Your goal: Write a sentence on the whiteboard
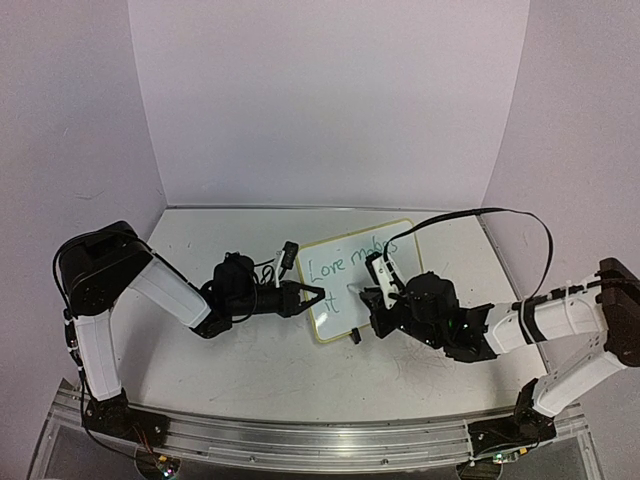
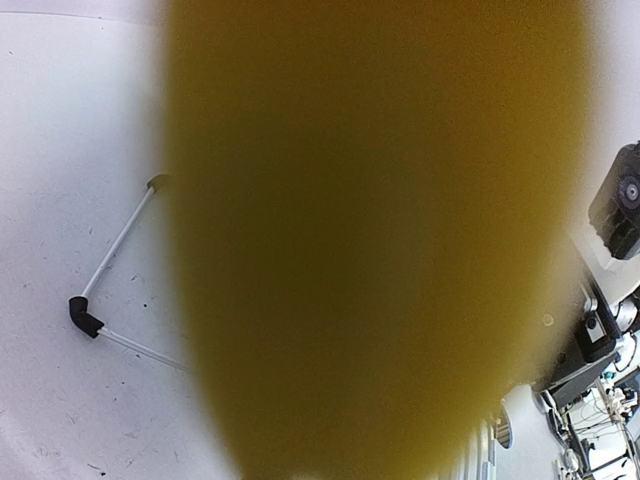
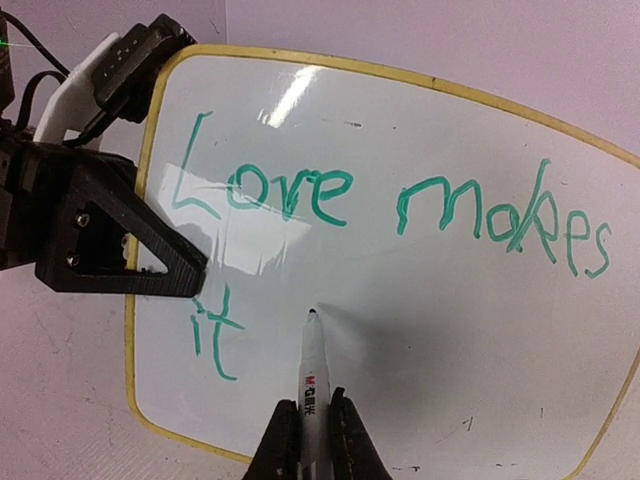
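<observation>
1. Find the board [image 1: 338, 308] held up off the worktop [image 1: 250, 375] and tilted, between the left arm [image 1: 170, 290] and the right arm [image 1: 560, 320], long axis running left to right, skewed a little with the right end farther back
2. Read on it, in green, "Love makes" [image 3: 400, 205] along the top line and "it" [image 3: 212, 330] opening the second; judged part-written, with most of the lower line bare
3. Right jaws: clenched on a marker [image 3: 311, 380], held straight out along the jaws' own line, tip down on the board [image 3: 450, 330] just right of "it"
4. Left jaws: clenched too, tip lying over the board's left rim, beside the "L"; seemingly there to keep the board in place; cannot tell whether nipping the frame or only pressing on it
5. Left wrist view: mostly blocked by a yellow blur [image 2: 370, 240] close to the lens, so no help on that contact
6. Relation to turn on: bare board stretching right of the marker tip, along the long axis; next strokes therefore likely to run rightward, away from the left jaws and toward the right arm's own side
7. Nearer arm: both at the board, left at its rim, right over its lower middle; only the right carrying the marker, so count on that one for the writing
8. Watch for the board shifting under sideways strokes, given a lone contact of unclear kind on the left, and for the second line drifting off the near edge
</observation>
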